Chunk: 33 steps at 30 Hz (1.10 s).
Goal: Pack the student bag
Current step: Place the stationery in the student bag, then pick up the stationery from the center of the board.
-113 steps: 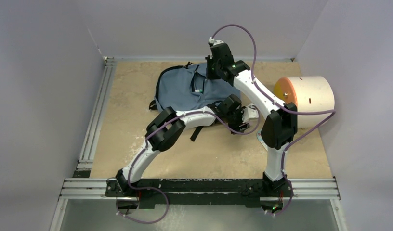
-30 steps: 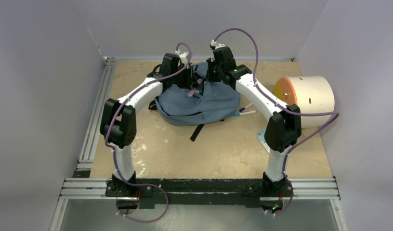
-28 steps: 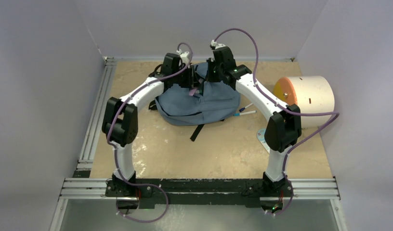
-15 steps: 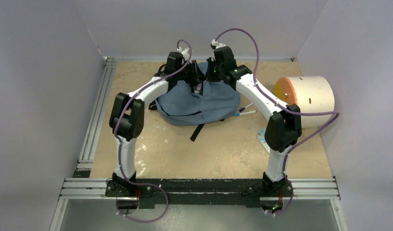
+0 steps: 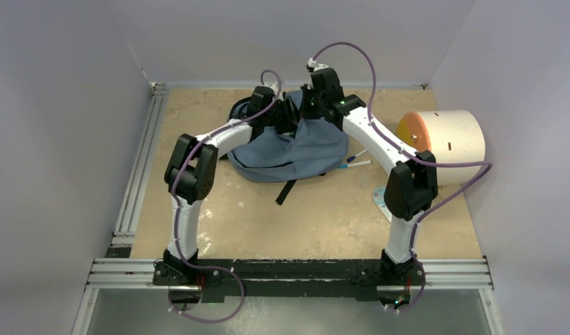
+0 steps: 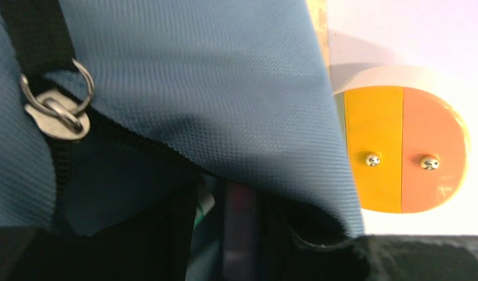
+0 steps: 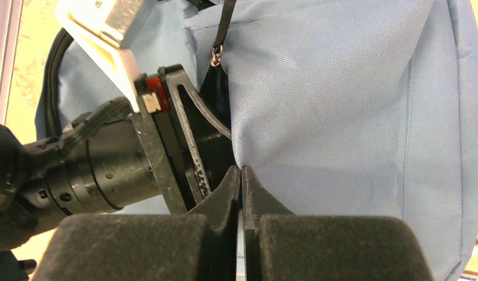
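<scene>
The grey-blue student bag (image 5: 296, 150) lies at the back middle of the table. My right gripper (image 5: 308, 110) is shut on the fabric edge of the bag's opening (image 7: 241, 175) and holds it lifted. My left gripper (image 5: 289, 118) reaches into that opening from the left; its wrist shows in the right wrist view (image 7: 108, 170). In the left wrist view the bag fabric (image 6: 225, 88) drapes over my fingers, and a purple pen-like item (image 6: 239, 234) sits between them. A white-and-green marker (image 6: 204, 205) lies inside beside it. A metal zipper ring (image 6: 58, 105) hangs at the left.
A white cylinder with an orange face (image 5: 446, 143) lies at the right, also showing in the left wrist view (image 6: 400, 149). Two pens (image 5: 353, 164) lie on the table right of the bag. A small pale flat item (image 5: 378, 199) sits by my right arm's elbow. Walls enclose three sides.
My left gripper has risen, moved left and pushed into the bag's opening with the purple item. My right gripper has stayed shut on the bag's edge.
</scene>
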{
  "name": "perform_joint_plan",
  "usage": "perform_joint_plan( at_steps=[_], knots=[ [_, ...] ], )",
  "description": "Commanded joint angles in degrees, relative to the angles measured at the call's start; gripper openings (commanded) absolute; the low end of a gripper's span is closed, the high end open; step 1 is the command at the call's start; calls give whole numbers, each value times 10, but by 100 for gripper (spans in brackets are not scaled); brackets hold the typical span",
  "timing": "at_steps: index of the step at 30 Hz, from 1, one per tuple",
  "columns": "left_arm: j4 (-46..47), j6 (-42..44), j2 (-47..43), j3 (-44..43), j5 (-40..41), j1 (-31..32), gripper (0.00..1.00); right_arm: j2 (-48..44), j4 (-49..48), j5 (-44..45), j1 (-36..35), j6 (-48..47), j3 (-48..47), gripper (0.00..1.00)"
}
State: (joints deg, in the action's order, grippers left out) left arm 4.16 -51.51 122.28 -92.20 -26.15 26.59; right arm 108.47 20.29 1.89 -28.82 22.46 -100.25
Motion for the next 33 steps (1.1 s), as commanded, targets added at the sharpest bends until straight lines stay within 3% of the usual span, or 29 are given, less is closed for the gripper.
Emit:
perform_joint_plan(
  at_steps=[1,8,14,17,22,28,33],
  knots=[
    [13,12,-52,23,0,12,43,-28,-28,-27,-7,5,-6,0],
    [-40,88,-122,60,42,7,53,-26,-27,-20,-7,4,-8,0],
    [-138,151,-187,55,120,-2,55,-21,-27,-22,-7,3,-8,0],
    [-149,170,-242,112,168,-3,55,-21,-27,-23,-7,2,-10,0],
    [-101,200,-364,280,204,7,55,-21,-25,-28,-6,-4,-14,0],
    [-78,229,-454,415,235,117,53,-23,-17,-32,-6,-13,-20,0],
    [-8,172,-469,496,259,207,52,-24,-6,-37,-6,-15,-23,0]
  ],
)
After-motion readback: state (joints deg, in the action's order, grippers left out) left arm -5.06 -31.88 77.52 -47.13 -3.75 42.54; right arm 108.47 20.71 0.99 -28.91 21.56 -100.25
